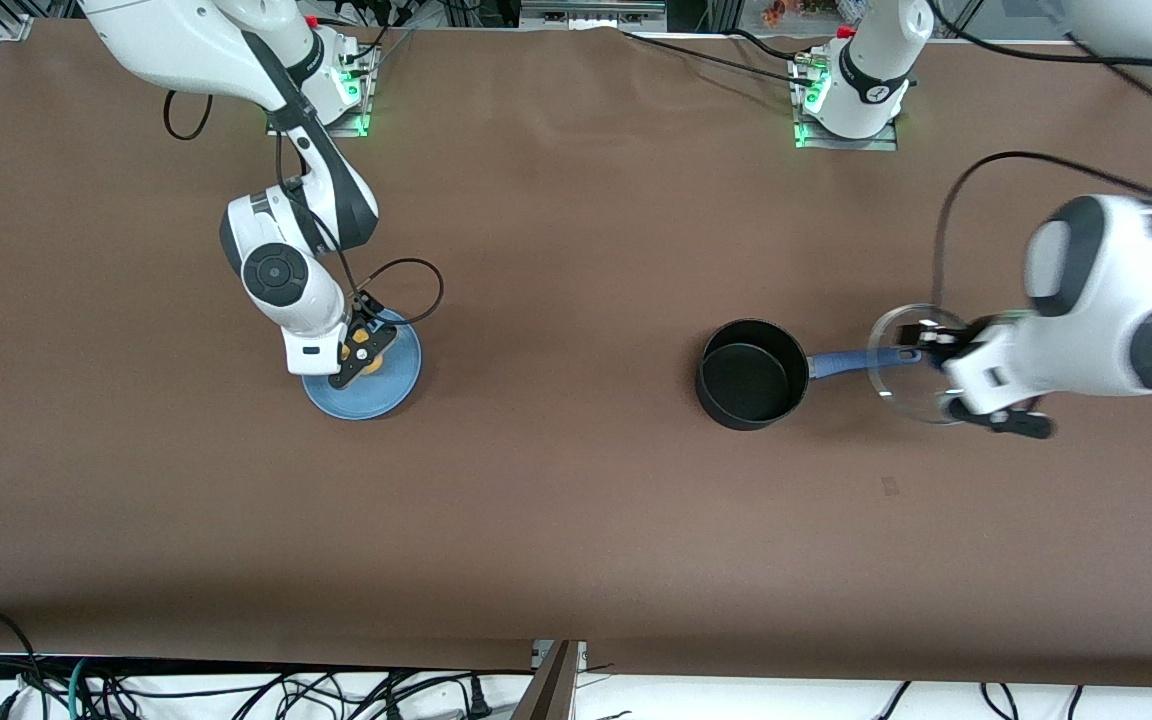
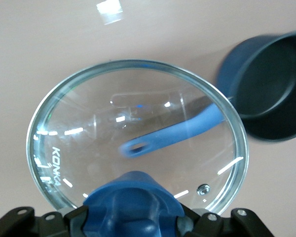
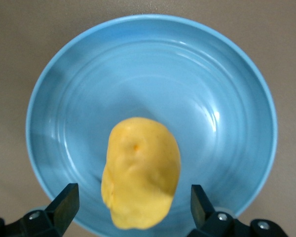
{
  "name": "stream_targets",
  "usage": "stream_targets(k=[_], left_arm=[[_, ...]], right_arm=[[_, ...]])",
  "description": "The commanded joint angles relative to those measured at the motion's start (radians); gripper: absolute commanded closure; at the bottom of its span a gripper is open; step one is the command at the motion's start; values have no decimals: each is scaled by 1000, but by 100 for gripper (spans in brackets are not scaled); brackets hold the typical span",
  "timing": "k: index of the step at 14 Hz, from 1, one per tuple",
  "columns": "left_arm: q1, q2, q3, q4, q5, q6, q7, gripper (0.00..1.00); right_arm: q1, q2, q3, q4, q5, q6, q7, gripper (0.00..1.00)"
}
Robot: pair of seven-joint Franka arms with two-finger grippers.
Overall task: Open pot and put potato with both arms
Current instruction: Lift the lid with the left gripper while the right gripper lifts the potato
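Note:
The black pot [image 1: 751, 375] stands open on the table, its blue handle [image 1: 841, 362] pointing toward the left arm's end. My left gripper [image 1: 946, 375] is shut on the blue knob [image 2: 133, 202] of the glass lid [image 1: 901, 385] and holds the lid in the air over the handle's end. Through the lid [image 2: 89, 128] the left wrist view shows the handle [image 2: 172, 136], and beside the lid the pot [image 2: 271, 89]. The yellow-orange potato [image 3: 140, 187] lies on the blue plate [image 3: 212, 89]. My right gripper [image 1: 361, 355] is open, low over the plate [image 1: 391, 395], one finger on each side of the potato [image 1: 373, 367].
Brown table cover [image 1: 576, 500] all around. Both arm bases stand along the table's edge farthest from the front camera. A black cable [image 1: 416, 290] loops beside the right wrist above the plate.

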Motion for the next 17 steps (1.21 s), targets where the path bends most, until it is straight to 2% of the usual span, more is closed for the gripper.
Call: stream_targets(k=[1, 3, 4, 5, 6, 8, 10, 12, 13, 14, 15, 16, 17], left_arm=[[113, -23, -18, -81, 98, 90, 172, 100], [194, -11, -16, -188, 112, 261, 260, 100], [217, 1, -16, -242, 110, 352, 301, 100], [229, 26, -15, -271, 112, 411, 315, 100], [236, 58, -12, -270, 116, 425, 316, 100], [240, 107, -15, -250, 199, 430, 300, 100], [237, 132, -12, -238, 213, 430, 297, 100], [239, 161, -12, -224, 213, 430, 297, 98], [239, 164, -12, -213, 214, 430, 297, 88], [237, 170, -12, -204, 219, 430, 297, 81], [234, 175, -12, -195, 224, 430, 297, 70], [234, 182, -13, -187, 222, 430, 297, 54], [234, 183, -12, -178, 224, 430, 299, 32]], right_arm=[[-3, -1, 4, -14, -16, 29, -12, 0], [-3, 3, 4, -19, -16, 32, -10, 0], [-2, 6, 4, -22, -16, 37, -10, 6], [-3, 7, 4, -25, -16, 42, -10, 25], [-3, 7, 2, -27, -16, 45, -10, 42], [-3, 7, 1, -25, -16, 65, -10, 61], [-3, 5, 2, -12, -12, 63, 10, 73], [-3, -10, 4, 42, -5, 46, 57, 73], [-3, -21, 7, 71, -1, 8, 86, 73], [-3, -23, 36, 125, 4, -45, 136, 73], [-3, -21, 74, 178, 5, -94, 214, 73], [4, -17, 106, 226, 4, -127, 314, 73], [30, -7, 126, 270, 5, -138, 415, 73]])
